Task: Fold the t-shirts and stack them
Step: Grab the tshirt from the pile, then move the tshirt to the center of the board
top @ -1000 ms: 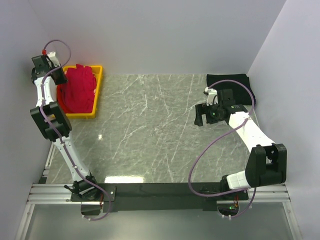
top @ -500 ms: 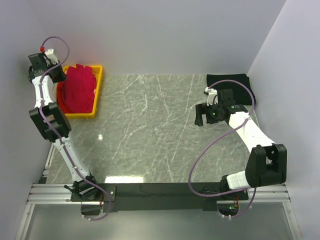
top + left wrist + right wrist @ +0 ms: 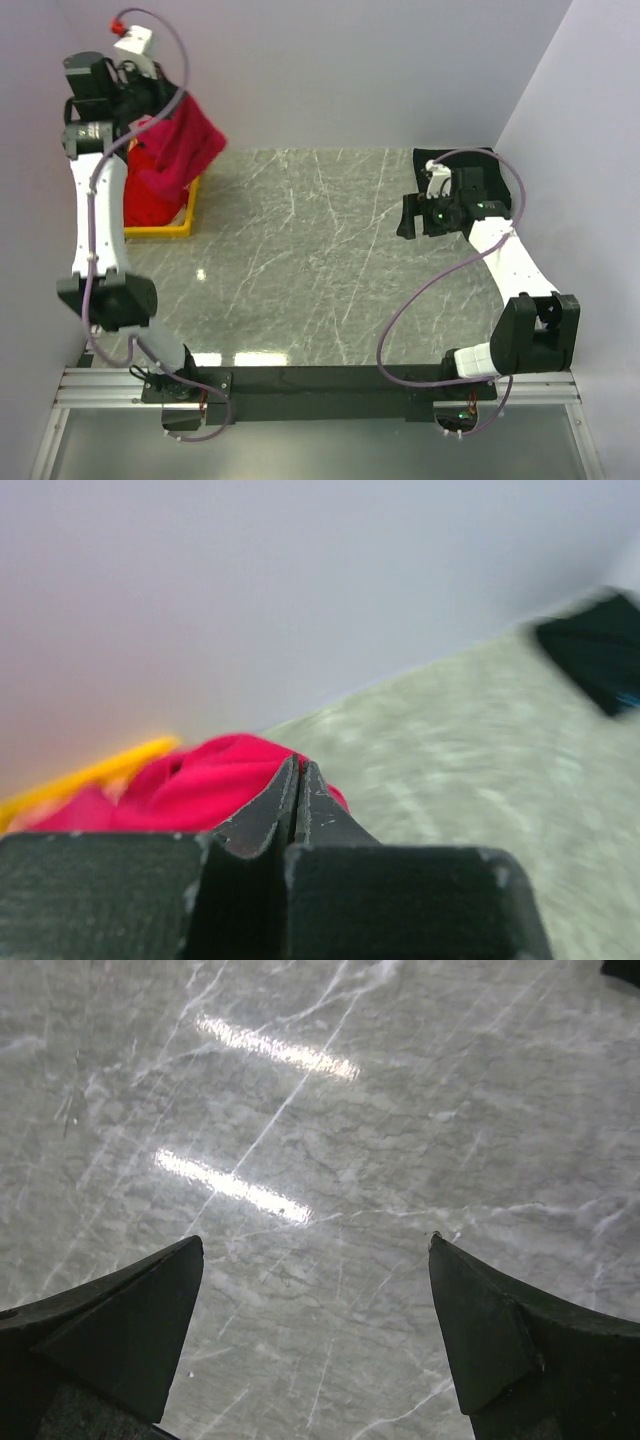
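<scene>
readable text: none | labels, brands: none legible | numbers, signs: none legible | views: all three

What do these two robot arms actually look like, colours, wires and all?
Both the left arm and right arm are white tubes joined by chunky black joints. A thin purple cable loops loosely along each. The left claw and right claw each have two black, wedge-shaped fingers tapering to points.

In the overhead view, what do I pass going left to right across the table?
A bright red cloth t-shirt hanging over the yellow plastic basket → bare grey marble tabletop → right arm's fingers, open → folded black cloth t-shirt.
</scene>
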`<state>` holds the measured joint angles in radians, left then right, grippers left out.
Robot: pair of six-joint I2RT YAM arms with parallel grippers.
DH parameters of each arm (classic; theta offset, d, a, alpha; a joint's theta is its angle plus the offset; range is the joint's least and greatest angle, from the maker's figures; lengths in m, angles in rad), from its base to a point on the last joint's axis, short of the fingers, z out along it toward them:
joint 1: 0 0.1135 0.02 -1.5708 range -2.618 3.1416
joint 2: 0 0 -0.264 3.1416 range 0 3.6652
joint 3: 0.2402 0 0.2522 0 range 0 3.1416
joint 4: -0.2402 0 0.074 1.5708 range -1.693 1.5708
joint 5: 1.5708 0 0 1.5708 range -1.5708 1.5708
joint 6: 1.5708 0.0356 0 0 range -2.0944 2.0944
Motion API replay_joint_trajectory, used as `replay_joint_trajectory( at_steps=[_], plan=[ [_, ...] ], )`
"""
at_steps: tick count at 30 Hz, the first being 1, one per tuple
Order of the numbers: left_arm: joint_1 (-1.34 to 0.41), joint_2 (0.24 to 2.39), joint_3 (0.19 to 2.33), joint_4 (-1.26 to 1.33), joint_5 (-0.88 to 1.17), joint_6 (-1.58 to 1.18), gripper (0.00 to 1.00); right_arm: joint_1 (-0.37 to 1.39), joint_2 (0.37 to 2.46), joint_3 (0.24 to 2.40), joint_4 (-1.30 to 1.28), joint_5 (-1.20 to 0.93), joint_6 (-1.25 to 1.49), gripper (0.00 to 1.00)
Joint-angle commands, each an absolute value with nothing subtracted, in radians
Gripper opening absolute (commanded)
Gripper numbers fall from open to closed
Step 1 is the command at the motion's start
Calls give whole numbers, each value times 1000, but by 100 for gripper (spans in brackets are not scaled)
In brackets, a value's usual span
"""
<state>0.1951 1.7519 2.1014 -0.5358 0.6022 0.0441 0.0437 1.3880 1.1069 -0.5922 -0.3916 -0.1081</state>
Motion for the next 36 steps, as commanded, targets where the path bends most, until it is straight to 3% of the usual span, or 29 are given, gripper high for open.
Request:
replay_joint_trajectory(
  at_steps=[1,8,9,10,11,12,14,19,24,30,36],
  plan=[
    [97,1631,1985,-518,673,106,0,8,1354,1158,-612,-437,-91,100],
    [-66,1520,1784,-584,848,120,1,-12,1339,1164,-635,-423,-100,100],
    [-69,1523,1758,-598,862,121,9,-20,1338,1163,-634,-425,-101,100],
    [-69,1529,1747,-642,865,129,24,-20,1339,1164,-637,-439,-104,100],
    [-68,1535,1737,-662,850,138,59,-20,1342,1166,-643,-445,-110,100],
    [-63,1545,1708,-676,835,137,76,-20,1350,1170,-644,-454,-113,100],
    [-19,1539,1649,-664,854,121,99,-18,1361,1175,-653,-483,-132,100],
    [-3,1422,1363,-600,811,181,98,0,1413,1169,-643,-462,-155,99],
    [-103,1327,1075,-649,787,363,83,112,1547,1207,-653,-341,-201,83],
    [-311,1273,852,-634,625,479,92,195,1774,1331,-669,-266,-157,80],
    [-483,1253,707,-442,411,471,98,218,1914,1410,-652,-282,-100,82]
  ],
)
